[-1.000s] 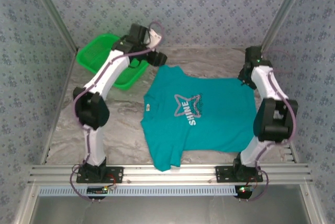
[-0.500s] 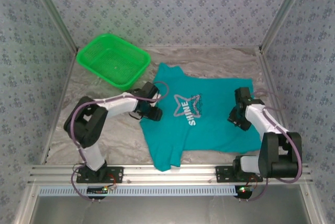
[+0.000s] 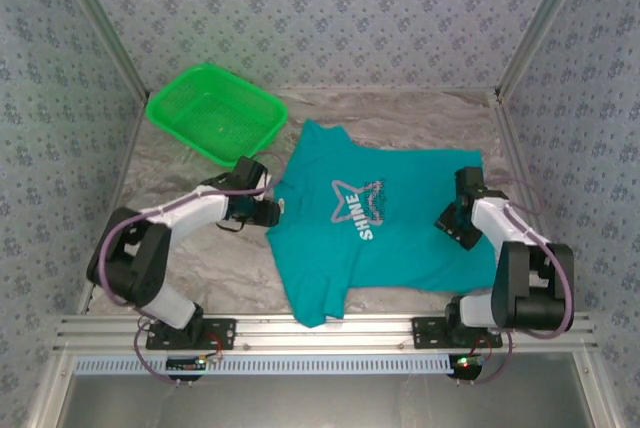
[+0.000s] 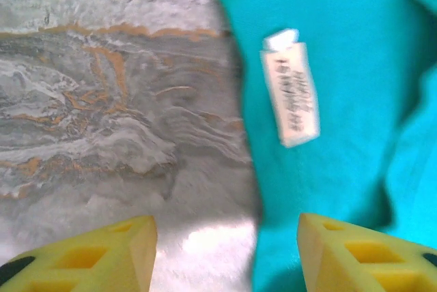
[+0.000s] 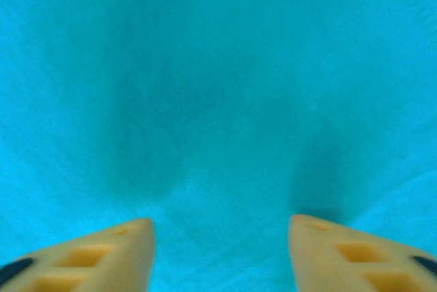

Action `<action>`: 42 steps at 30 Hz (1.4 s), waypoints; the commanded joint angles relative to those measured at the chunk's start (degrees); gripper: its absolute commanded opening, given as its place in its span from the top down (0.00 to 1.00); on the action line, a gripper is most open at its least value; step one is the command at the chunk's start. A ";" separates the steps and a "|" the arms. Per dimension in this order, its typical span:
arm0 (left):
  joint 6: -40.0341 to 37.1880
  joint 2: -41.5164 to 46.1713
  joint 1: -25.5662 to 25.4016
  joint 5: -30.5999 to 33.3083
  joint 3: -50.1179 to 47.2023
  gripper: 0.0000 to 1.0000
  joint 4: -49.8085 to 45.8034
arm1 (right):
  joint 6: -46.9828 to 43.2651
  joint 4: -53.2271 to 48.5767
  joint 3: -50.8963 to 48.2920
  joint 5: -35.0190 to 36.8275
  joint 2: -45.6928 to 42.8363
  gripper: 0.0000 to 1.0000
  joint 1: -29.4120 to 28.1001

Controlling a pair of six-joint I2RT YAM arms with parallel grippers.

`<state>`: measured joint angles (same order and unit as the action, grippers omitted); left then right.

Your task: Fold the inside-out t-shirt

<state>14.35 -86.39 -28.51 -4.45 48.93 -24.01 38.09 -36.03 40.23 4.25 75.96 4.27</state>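
Note:
The teal t-shirt (image 3: pixel 400 238) lies spread flat on the table with its white star and "SHINE" print facing up. My left gripper (image 3: pixel 270 211) sits low at the shirt's left edge. In the left wrist view it is open (image 4: pixel 227 251), one yellow finger over the marble and the other over the cloth (image 4: pixel 341 67), with a white label (image 4: pixel 290 89) just ahead. My right gripper (image 3: pixel 447 225) hovers close over the shirt's right part. It is also open (image 5: pixel 220 251), with smooth teal cloth (image 5: pixel 218 67) under and between its fingers.
A bright green mesh basket (image 3: pixel 215 113) stands at the back left. Bare marble table (image 3: pixel 200 258) lies left of the shirt. The shirt's near corner reaches the front rail (image 3: pixel 330 333). Patterned walls close in both sides and the back.
Both arms came from the shirt's far edge down to its middle. In the last half second the left gripper slid left to the shirt's edge. The right gripper has hardly moved.

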 commanded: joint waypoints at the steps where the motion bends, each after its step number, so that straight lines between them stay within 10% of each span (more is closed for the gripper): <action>1: -8.89 7.84 -7.19 -2.44 2.71 0.39 -4.24 | 1.15 -6.52 0.33 2.03 -8.12 0.34 2.25; 9: 0.11 9.37 -11.79 -5.89 0.20 0.38 -2.97 | 6.48 -11.11 -3.52 4.10 -17.63 0.34 6.10; 16: -26.66 15.31 -37.73 -7.26 -2.45 0.30 -5.09 | 11.34 -19.44 -9.29 -2.45 -21.55 0.29 18.70; 23: -33.53 6.44 -46.90 -2.55 -1.73 0.26 -6.74 | 11.07 -12.82 -14.58 -7.60 -22.04 0.27 27.21; 28: -33.22 -5.03 -49.52 12.37 3.84 0.27 -14.31 | 11.18 -8.51 -16.35 -5.50 -20.13 0.43 28.25; 33: -34.22 -7.05 -49.89 18.63 2.67 0.30 -15.20 | 11.76 -7.28 -16.26 -2.93 -21.25 0.85 28.60; 35: -34.83 -5.69 -50.02 16.37 2.26 0.37 -15.19 | 12.23 -7.45 -15.76 -2.13 -22.41 1.00 28.69; 40: -39.35 -2.51 -50.06 12.63 -0.12 0.91 -13.77 | 13.33 -9.59 -13.01 0.50 -23.44 1.00 28.94; 42: -40.94 -0.11 -50.06 12.18 -0.37 0.95 -14.15 | 13.84 -10.34 -11.67 1.90 -23.81 1.00 28.99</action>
<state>-22.50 -89.65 -79.77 3.88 49.30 -36.07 50.24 -45.50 25.65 2.57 52.97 32.86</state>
